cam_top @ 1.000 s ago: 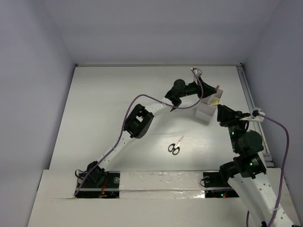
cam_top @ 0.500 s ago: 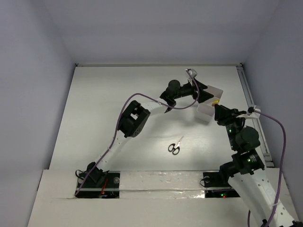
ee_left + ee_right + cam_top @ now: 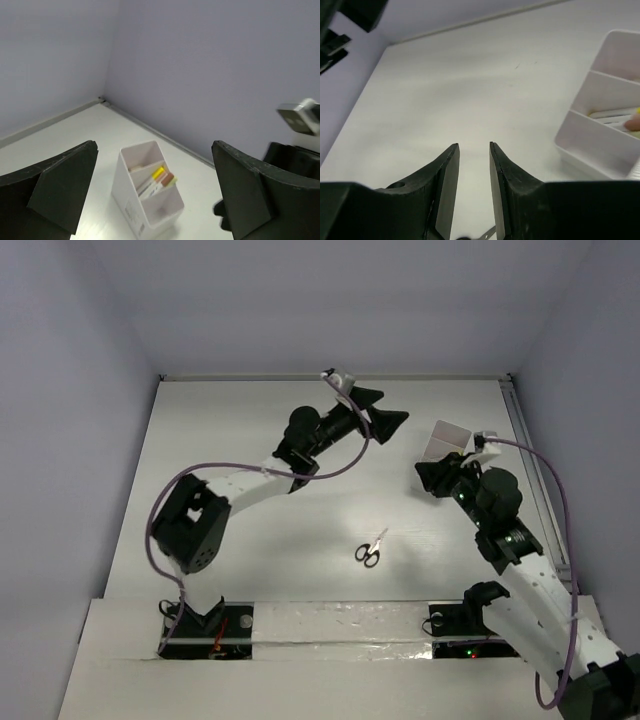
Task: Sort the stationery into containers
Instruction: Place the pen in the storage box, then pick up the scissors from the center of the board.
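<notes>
The white three-compartment container (image 3: 447, 443) stands at the back right of the table. In the left wrist view the container (image 3: 131, 200) holds a yellow-capped pen (image 3: 159, 173) and a reddish-capped pen (image 3: 168, 179) in its middle compartment. My left gripper (image 3: 385, 418) hovers to its left, wide open and empty; the container shows between its fingers (image 3: 55, 192). Black-handled scissors (image 3: 369, 551) lie alone at mid-table. My right gripper (image 3: 426, 477) sits just in front of the container, jaws a narrow gap apart with nothing between them (image 3: 473, 145); the container (image 3: 592, 142) is to its right.
A metal rail (image 3: 522, 430) runs along the table's right edge, and grey walls close in the back and sides. The left arm's purple cable (image 3: 250, 472) loops over the left half of the table. A scissor tip (image 3: 487, 234) shows under my right fingers.
My left gripper opened wide and pulled back to the left, away from the container. My right arm swung left and forward, so its gripper now sits in front of the container.
</notes>
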You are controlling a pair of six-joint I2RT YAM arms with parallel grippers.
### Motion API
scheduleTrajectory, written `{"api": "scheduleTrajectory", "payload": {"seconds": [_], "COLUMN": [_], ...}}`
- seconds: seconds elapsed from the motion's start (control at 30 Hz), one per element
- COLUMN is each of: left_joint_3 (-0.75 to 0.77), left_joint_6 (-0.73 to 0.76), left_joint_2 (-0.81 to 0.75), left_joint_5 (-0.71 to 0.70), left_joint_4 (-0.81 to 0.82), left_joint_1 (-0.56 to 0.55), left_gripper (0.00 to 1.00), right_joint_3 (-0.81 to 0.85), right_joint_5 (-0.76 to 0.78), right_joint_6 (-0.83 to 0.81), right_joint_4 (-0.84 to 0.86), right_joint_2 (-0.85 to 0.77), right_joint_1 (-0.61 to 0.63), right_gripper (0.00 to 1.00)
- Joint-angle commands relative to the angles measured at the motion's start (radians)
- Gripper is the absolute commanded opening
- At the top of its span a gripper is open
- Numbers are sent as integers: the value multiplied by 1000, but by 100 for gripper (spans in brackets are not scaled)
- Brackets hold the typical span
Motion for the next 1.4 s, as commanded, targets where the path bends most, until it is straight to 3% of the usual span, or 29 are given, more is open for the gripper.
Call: {"api": "scheduleTrajectory", "payload": {"seconds": [0.0, 0.13, 0.27, 0.4, 0.53, 0.67, 0.87, 0.97, 1.03, 1.07, 1.2, 1.37], "left_joint_3": [-184, -393, -549, -603, -602, -505, -326, -345, -374, -411, -465, -482], "left_joint_6": [26, -31, -89, -68, -29, 6, 156, 201, 215, 218, 231, 245], "left_joint_2": [-170, -327, -486, -750, -988, -1160, -1192, -1198, -1203, -1206, -1217, -1217], "left_joint_5": [-152, -234, -304, -412, -466, -514, -591, -640, -638, -635, -635, -605], "left_joint_4": [14, -52, -213, -501, -756, -1065, -1325, -1318, -1275, -1258, -1194, -1174], "left_joint_1": [-1, -1, -1, -10, -10, -10, -10, -10, -10, -10, -10, -1], "left_gripper": [99, 99, 99, 99, 99, 99, 99, 99, 99, 99, 99, 99], "right_joint_3": [64, 20, -42, -30, 21, 101, 208, 259, 291, 300, 331, 355], "right_joint_5": [-202, -359, -383, -296, -280, -191, -87, -39, -10, 19, 79, 59], "right_joint_6": [-17, 15, 38, 38, 21, -26, -55, -60, -57, -54, -39, -19], "right_joint_4": [-23, -63, -80, -103, -117, -210, -299, -339, -363, -394, -465, -482], "right_joint_2": [75, 123, 149, 233, 332, 509, 696, 770, 802, 810, 825, 848], "right_joint_1": [3, 22, 97, 232, 359, 482, 577, 589, 602, 611, 632, 677], "right_gripper": [37, 43, 63, 79, 81, 77, 64, 52, 50, 41, 35, 35]}}
